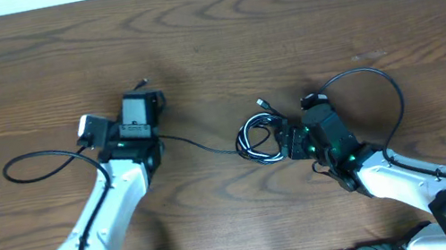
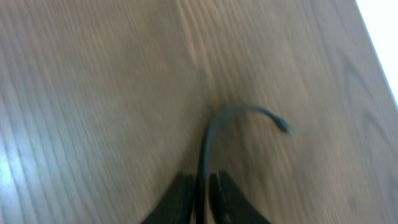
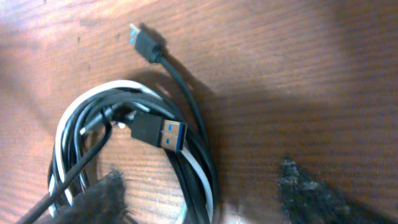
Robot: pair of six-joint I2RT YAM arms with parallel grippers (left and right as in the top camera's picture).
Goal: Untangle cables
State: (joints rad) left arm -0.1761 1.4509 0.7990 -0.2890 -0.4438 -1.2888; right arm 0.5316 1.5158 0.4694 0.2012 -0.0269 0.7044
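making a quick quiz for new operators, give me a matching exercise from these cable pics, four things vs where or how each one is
Things:
1 white cord
2 blue-tipped plug
3 left end effector
4 right end effector

States:
a shut on a thin black cord
b lying across the coil
c open, at the coil
d wound together with black cords

Pairs: 1-d, 2-b, 3-a, 4-c
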